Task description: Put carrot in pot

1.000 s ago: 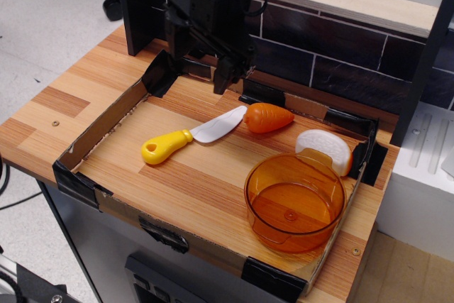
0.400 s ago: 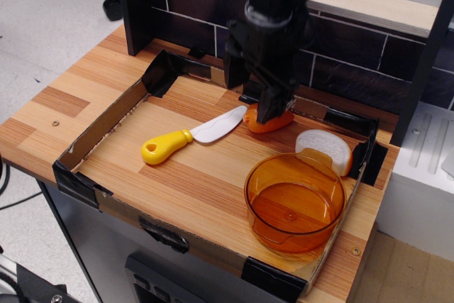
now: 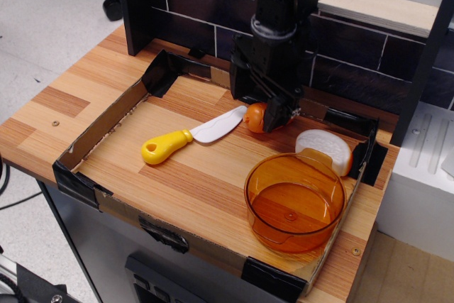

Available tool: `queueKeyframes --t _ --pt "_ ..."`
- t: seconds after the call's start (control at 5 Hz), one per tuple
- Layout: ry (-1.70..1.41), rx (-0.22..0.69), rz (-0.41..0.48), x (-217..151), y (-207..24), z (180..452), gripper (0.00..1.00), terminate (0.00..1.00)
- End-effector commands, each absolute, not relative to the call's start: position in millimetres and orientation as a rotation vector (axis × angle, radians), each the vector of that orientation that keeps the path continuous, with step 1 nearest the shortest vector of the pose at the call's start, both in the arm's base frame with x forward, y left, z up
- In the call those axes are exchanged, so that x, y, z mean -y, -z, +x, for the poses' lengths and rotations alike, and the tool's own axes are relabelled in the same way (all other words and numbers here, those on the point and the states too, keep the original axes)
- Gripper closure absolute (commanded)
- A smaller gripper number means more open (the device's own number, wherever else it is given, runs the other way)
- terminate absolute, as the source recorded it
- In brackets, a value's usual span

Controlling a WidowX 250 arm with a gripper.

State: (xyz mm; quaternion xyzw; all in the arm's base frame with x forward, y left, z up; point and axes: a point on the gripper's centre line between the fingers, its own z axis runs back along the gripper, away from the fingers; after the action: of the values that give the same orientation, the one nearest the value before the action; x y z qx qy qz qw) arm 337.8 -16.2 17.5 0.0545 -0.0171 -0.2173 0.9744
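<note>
One desk (image 3: 64, 104), light wood planks, carrying everything listed below.

One tray (image 3: 99, 136), shallow cardboard walls with black tape at the corners, resting on the desk; its floor is the same wood grain. All small items lie inside it.

One robot arm, black, descending from above at the tray's back wall. Its hand (image 3: 268, 113) is lowered onto the carrot, one finger behind it and one in front, the jaws standing either side of the orange body. Whether they are pressing on it or merely bracketing it cannot be told from this view.

One pot (image 3: 294, 202), round, translucent amber, straight-sided, upright in the tray's front right corner, nothing inside it.

One knife (image 3: 191, 136), toy, yellow handle and white blade, lying flat near the tray's middle, blade tip pointing toward the carrot and ending just beside it.

One wedge (image 3: 324, 149), white with an orange edge, against the tray's right wall, just behind the pot.

One carrot (image 3: 255, 117), glossy orange, on the tray floor near the back wall, largely hidden by the hand; well apart from the pot.
</note>
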Motion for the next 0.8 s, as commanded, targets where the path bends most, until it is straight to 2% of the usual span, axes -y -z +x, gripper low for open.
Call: queueKeyframes --t 0.0,0.2,0.4,0.6 --pt "0.408 0.05 0.086 18.8 -23.6 343.8 0.0 0.0" --pt "0.408 0.045 0.08 20.2 -20.8 342.8 0.0 0.0" --pt "0.403 0.037 0.087 21.9 -17.9 343.3 1.0 0.0" --pt "0.403 0.061 0.088 19.4 -24.4 342.5 1.0 0.0"
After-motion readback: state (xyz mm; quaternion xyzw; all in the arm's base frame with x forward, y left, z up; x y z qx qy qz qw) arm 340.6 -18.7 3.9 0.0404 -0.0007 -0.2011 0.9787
